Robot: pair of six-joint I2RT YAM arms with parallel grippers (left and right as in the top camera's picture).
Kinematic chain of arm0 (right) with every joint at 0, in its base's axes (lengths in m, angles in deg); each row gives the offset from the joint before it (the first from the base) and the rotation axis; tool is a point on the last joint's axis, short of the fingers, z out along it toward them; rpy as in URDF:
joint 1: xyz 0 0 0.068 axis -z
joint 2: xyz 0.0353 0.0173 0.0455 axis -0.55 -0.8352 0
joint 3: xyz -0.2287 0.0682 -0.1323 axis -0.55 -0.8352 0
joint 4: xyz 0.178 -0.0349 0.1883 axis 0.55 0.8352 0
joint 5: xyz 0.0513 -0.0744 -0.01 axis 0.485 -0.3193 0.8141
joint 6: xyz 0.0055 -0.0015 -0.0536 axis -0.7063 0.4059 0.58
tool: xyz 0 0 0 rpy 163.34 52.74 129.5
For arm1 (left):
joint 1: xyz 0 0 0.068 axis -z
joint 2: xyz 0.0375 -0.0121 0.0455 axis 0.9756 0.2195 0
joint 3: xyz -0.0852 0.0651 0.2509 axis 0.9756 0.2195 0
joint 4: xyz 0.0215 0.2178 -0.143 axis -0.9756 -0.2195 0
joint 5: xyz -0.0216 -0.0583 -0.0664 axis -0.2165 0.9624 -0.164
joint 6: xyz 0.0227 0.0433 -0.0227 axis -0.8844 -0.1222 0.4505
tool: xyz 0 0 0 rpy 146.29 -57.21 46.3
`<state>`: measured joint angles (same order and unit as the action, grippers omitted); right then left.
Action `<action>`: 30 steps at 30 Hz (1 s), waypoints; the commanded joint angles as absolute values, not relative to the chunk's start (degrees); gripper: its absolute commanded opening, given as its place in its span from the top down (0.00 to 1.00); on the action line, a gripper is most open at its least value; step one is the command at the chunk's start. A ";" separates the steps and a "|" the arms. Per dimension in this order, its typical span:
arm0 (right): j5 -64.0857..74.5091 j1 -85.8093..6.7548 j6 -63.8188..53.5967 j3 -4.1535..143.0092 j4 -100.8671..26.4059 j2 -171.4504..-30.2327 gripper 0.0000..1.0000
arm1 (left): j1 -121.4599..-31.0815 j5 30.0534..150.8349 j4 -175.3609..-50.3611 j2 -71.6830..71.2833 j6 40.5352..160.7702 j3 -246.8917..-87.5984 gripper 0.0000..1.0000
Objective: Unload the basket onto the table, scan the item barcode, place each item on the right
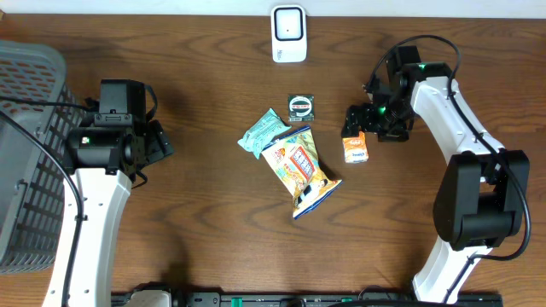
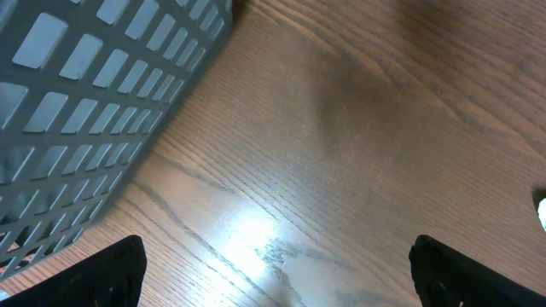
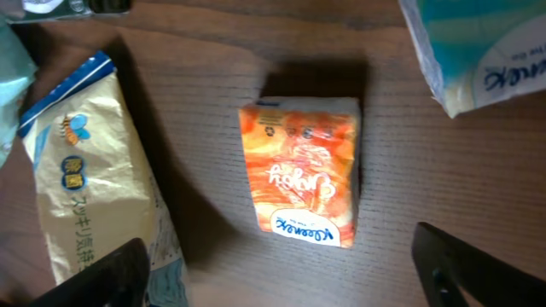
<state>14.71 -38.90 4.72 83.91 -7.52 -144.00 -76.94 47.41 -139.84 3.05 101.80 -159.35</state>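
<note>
**Orange pack on the table under the spread right fingers**

The brown wooden table (image 1: 213,239) fills my overhead view. At its left edge I see the grey slatted basket (image 1: 26,170), and the left wrist camera shows one of its corners close by. The left gripper (image 1: 158,143) hovers just right of the basket. Its fingers (image 2: 102,273) are spread wide over bare wood with nothing between them.

The yellow snack bag (image 1: 300,169) lies tilted at the table's middle. The white scanner (image 1: 289,34) stands at the far edge, well apart from everything else. A teal pack (image 1: 263,132) touches the snack bag's upper left corner.

The item I am after, the orange pack (image 1: 355,147), lies flat just right of the snack bag without touching it. The right gripper (image 1: 365,119) hangs close above its far end. On the right wrist camera the orange pack (image 3: 300,170) sits centred ahead of the gripper's fingers (image 3: 461,264). They stand wide apart on either side of the view, clear of the pack, and hold nothing.

A small black square packet (image 1: 300,105) lies just beyond the snack bag.
</note>
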 commanded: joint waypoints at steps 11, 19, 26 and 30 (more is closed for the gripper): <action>13.57 -39.06 8.66 82.01 -7.76 -143.56 0.17 | -77.16 46.25 -140.02 3.09 101.32 -159.49 0.02; 13.59 -39.04 8.66 79.49 -10.84 -143.56 0.16 | -77.16 46.25 -140.02 3.09 101.30 -159.49 0.02; 13.81 -39.04 8.62 79.27 -13.02 -143.60 0.35 | -77.16 46.25 -140.02 3.09 101.30 -159.49 0.02; 13.83 -39.04 8.62 77.98 -14.27 -143.60 0.38 | -77.16 46.23 -140.02 3.09 101.30 -159.49 0.02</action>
<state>13.83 -38.90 8.20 79.45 -13.57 -144.00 -76.94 47.41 -139.84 3.05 101.80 -159.35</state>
